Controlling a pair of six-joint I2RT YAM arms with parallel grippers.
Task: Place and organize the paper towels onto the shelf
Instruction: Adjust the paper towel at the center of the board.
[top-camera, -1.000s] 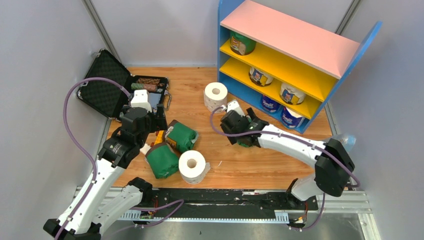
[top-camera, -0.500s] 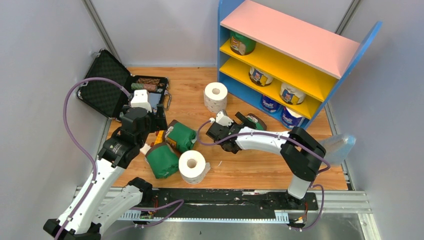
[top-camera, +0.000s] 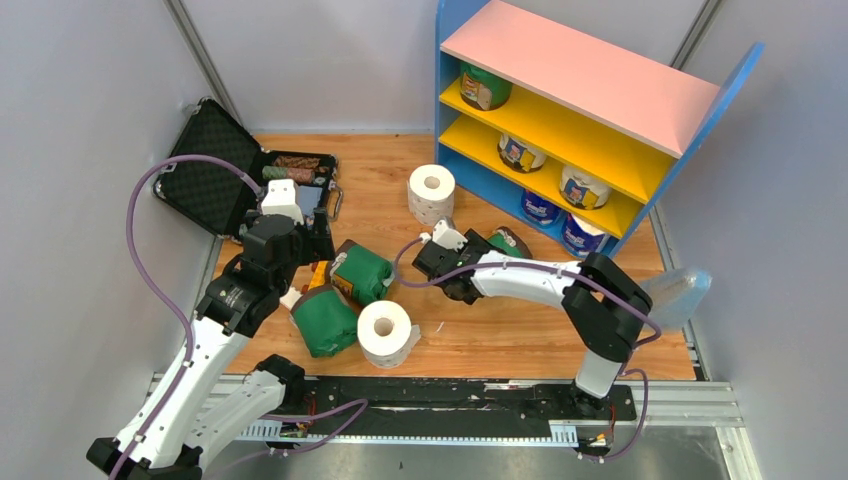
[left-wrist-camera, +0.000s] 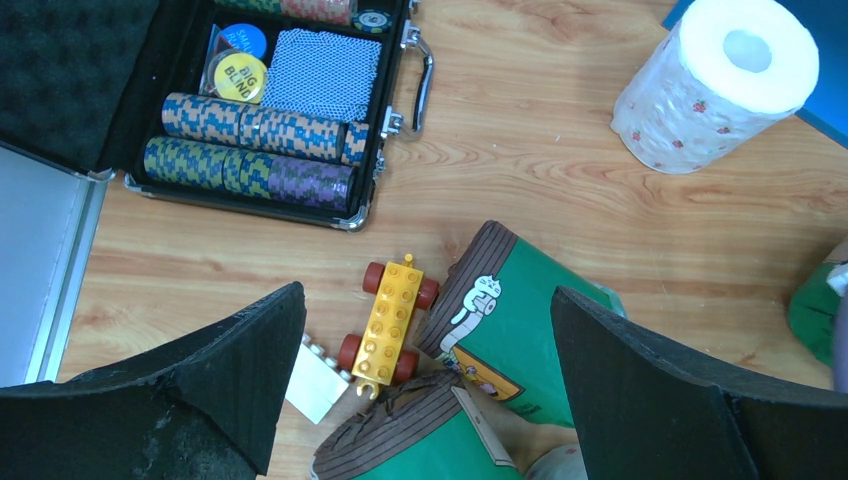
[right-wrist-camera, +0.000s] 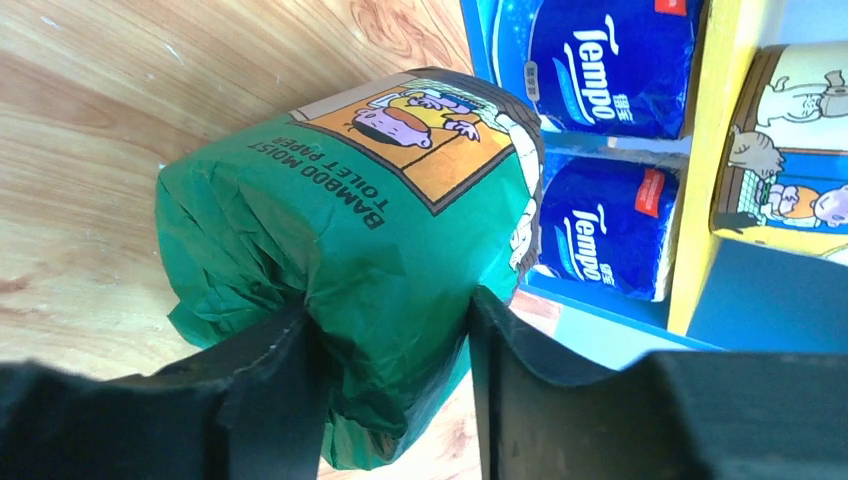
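Your right arm now sets the right claw (top-camera: 478, 256) mid-table, with the green roll (top-camera: 506, 242) on its shelf (top-camera: 580, 72) side, still apart from the bottom tier. From the left wrist, the left claw (left-wrist-camera: 420, 340) hangs with its jaws wide apart over two other rolls (left-wrist-camera: 520, 320) and a toy car (left-wrist-camera: 390, 320), farther from the shelf. From the right wrist, the jaws pinch the green roll's near end and dent the wrapper. Its long axis runs away toward the blue rolls (right-wrist-camera: 590, 60), so you likely carry it forward with this arm.
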